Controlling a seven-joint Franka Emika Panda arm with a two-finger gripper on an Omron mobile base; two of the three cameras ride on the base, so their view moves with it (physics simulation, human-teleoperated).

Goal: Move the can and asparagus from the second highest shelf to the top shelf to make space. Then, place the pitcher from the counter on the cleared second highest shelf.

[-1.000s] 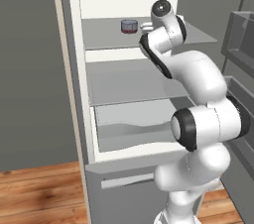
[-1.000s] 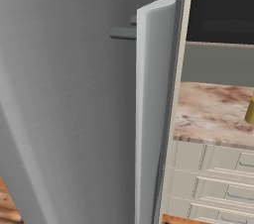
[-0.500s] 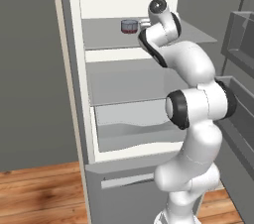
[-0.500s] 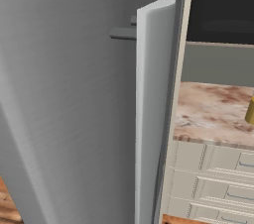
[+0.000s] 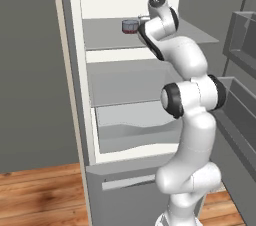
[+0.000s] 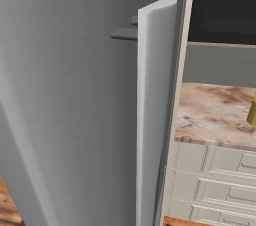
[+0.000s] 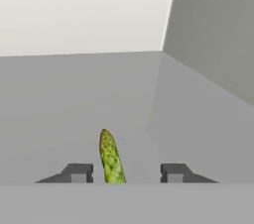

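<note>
The olive-green asparagus (image 7: 111, 157) lies on the grey top shelf (image 7: 59, 99), pointing toward the white back wall. My gripper (image 7: 126, 171) is open around it. The stalk sits nearer the left fingertip (image 7: 79, 172), with a clear gap on each side. In the left base view the hand (image 5: 159, 10) reaches over the top shelf (image 5: 107, 37), just right of the can (image 5: 130, 26) standing there. The second highest shelf (image 5: 122, 84) below is bare. A sliver of the pitcher (image 6: 252, 112) with yellow liquid stands on the counter (image 6: 210, 115) at the right edge.
The open fridge door (image 6: 75, 110) takes up most of the right base view. Door racks (image 5: 242, 40) flank the arm's right. A drawer-like bin (image 5: 135, 130) sits under the shelves. Cream drawers (image 6: 215, 180) lie below the counter. Wood floor (image 5: 40, 195) is at lower left.
The hand has edged a little left and up over the top shelf, closer to the can, and the elbow has swung in. The can has not moved.
</note>
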